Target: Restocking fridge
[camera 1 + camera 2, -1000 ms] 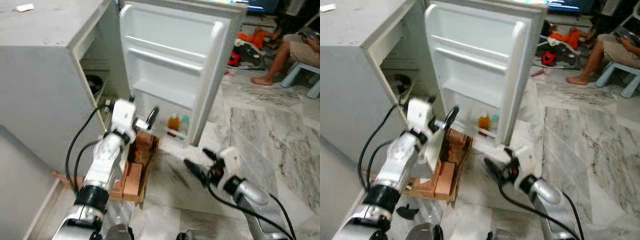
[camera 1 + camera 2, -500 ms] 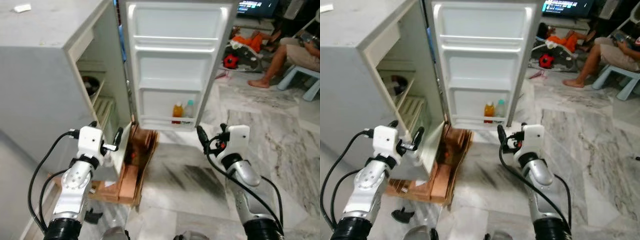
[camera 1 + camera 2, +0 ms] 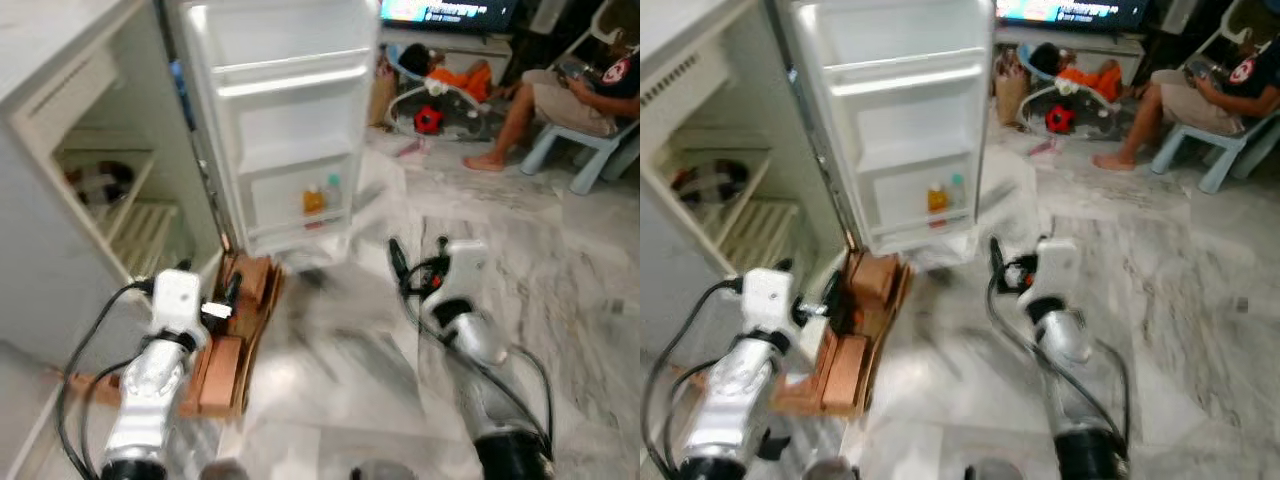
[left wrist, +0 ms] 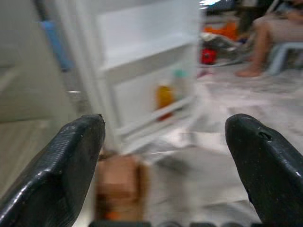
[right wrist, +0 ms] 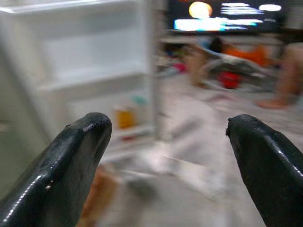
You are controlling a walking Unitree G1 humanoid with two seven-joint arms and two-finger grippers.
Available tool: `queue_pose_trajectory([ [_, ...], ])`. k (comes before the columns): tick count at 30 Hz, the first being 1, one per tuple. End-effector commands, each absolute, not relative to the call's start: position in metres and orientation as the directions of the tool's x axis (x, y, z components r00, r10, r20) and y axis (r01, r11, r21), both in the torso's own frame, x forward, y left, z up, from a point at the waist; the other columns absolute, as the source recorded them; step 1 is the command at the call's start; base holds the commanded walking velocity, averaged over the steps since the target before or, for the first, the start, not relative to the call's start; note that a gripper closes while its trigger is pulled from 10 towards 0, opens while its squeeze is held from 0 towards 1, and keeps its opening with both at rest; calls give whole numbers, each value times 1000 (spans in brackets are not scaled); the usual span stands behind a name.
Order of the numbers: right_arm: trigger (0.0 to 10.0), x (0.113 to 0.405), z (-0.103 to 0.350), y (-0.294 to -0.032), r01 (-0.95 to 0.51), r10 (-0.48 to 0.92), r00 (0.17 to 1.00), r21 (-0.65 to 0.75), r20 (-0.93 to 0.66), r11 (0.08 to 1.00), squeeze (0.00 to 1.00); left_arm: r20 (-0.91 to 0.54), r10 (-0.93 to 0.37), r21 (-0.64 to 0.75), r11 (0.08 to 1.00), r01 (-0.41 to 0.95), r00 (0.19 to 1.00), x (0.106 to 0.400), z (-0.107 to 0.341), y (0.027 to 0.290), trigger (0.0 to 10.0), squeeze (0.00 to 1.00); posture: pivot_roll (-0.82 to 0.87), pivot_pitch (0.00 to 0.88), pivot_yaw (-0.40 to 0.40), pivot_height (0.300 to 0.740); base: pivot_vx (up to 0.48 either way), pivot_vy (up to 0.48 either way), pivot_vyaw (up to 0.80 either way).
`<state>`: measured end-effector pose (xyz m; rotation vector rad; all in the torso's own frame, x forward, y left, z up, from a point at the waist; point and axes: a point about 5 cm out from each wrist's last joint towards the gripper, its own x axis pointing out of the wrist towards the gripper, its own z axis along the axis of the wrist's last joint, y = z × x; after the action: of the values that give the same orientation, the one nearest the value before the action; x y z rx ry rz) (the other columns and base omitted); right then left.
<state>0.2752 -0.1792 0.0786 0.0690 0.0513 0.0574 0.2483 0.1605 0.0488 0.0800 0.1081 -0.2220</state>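
The fridge [image 3: 70, 190] stands open at the robot's left, its door [image 3: 275, 110] swung wide and facing the camera. On the lowest door shelf stand an orange bottle [image 3: 313, 200] and a pale bottle [image 3: 332, 189], side by side. Both lie well ahead of the fingers.

The left gripper [image 4: 165, 156] is raised in front of the fridge's lower edge, fingers [image 4: 57, 165] wide apart, holding nothing. The right gripper [image 5: 165, 156] is raised over the marble floor [image 3: 560, 290], near the door's free edge, fingers [image 5: 66, 165] likewise wide apart and empty.

Inside the cabinet, a dark rounded item [image 3: 95, 183] sits on a wire shelf [image 3: 135, 235]; blur prevents identification. Wooden blocks [image 3: 235, 325] lie under the fridge's front, just beside the left gripper.

Farther back, a person [image 3: 545, 100] sits on a pale blue stool [image 3: 585, 155]. A small child in orange lies in a baby seat with a red toy beyond the door. A lit screen [image 3: 445, 10] shows at the rear. The head views are motion-blurred.
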Motion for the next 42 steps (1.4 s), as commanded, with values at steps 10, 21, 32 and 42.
queue_pose_trajectory([
  [10, 10000, 289, 88, -167, -81, 81, 997, 50, 3, 995, 0, -84, -195, 96, 974, 203, 977, 264, 60, 162, 10000, 0, -8, 0, -29, 740, 416, -115, -800],
  [21, 10000, 286, 81, -157, -110, 111, 994, 91, -4, 990, 0, -83, -207, 96, 972, 214, 975, 268, 59, 159, 10000, 0, -13, 0, -22, 740, 463, 0, -800],
  [32, 10000, 290, 84, -160, -99, 98, 995, 88, 11, 991, 0, -73, -227, 97, 968, 233, 971, 274, 62, 152, 10000, 0, -23, 0, -15, 740, 480, 0, -800],
  [42, 10000, 294, 93, -157, -103, 99, 994, 89, 38, 991, 0, -63, -222, 96, 969, 227, 973, 278, 66, 148, 10000, 0, -35, 30, -18, 740, 480, 0, -800],
])
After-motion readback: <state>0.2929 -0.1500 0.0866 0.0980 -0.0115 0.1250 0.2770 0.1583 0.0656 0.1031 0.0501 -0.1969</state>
